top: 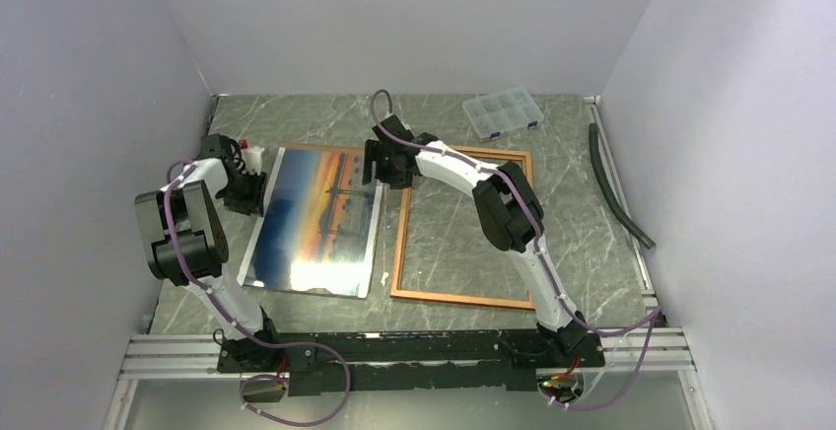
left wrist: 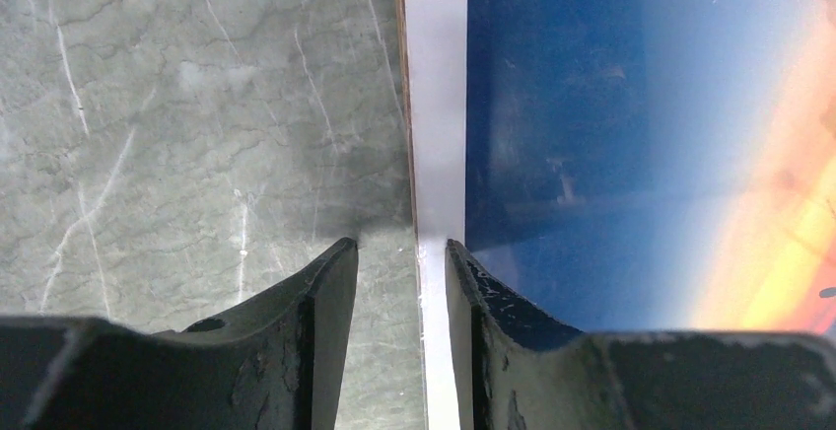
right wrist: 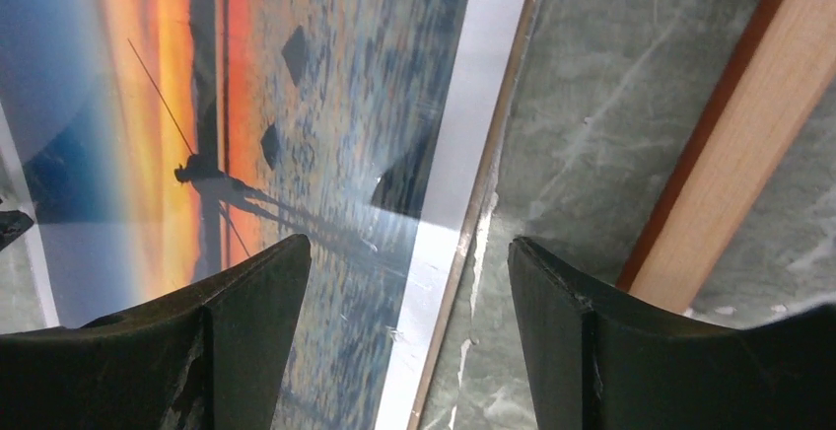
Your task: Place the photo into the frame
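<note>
Top external, photo face-up, long axis near-to-far; beside frame

Orange-blue photo, reddish-brown frame

Glossy paper photo, wooden frame, veined marble-look table, scuffed black plastic pincer fingers.

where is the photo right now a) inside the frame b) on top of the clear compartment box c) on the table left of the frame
c: the photo lies left of the frame, whose inside holds no print.
</note>
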Robot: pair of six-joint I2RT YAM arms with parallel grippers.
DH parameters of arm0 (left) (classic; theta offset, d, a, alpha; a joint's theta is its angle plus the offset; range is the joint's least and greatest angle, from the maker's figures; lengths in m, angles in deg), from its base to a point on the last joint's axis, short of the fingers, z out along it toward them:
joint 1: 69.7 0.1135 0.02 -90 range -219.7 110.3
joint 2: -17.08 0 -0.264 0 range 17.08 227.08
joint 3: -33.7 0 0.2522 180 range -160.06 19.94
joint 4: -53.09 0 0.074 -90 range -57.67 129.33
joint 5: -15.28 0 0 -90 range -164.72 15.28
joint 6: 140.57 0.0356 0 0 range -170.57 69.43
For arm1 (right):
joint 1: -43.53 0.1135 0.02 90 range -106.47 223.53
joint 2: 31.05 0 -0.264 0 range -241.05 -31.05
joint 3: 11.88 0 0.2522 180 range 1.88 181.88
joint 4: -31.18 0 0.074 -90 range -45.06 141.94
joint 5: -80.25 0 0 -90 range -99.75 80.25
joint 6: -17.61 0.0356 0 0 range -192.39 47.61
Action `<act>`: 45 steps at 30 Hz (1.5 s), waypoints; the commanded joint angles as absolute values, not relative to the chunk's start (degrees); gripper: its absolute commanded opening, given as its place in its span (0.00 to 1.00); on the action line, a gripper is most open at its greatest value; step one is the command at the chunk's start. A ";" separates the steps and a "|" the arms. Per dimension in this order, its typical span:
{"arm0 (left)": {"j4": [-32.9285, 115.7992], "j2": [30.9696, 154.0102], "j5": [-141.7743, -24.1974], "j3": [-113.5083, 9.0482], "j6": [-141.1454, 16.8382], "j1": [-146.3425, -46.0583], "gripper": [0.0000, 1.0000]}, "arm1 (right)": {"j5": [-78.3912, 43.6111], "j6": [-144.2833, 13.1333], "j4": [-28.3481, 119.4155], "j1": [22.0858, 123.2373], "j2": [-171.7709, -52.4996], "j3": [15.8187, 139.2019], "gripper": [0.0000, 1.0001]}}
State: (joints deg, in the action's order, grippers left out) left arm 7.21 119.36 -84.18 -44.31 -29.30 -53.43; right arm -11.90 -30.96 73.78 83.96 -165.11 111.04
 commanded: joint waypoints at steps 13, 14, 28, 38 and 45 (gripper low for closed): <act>8.30 122.99 -84.13 -42.29 -29.59 -54.75 0.43 | -15.72 -31.20 71.01 84.40 -165.42 114.65 0.76; 8.31 123.02 -84.15 -42.35 -29.60 -54.76 0.43 | -16.29 -31.23 70.66 84.48 -165.24 114.56 0.76; 8.58 123.56 -83.95 -42.20 -29.25 -54.75 0.42 | -23.57 -29.40 66.88 84.51 -163.14 113.19 0.74; 8.49 124.25 -84.05 -42.54 -29.20 -54.85 0.41 | -26.80 -26.78 63.82 84.50 -157.21 109.32 0.73; 8.55 124.42 -83.97 -42.63 -29.13 -54.80 0.40 | -28.97 -25.03 61.40 84.76 -154.76 106.36 0.73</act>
State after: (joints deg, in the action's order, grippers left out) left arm 9.99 120.15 -85.01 -44.42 -29.32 -54.37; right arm -23.01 -28.10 67.75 83.11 -158.69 107.33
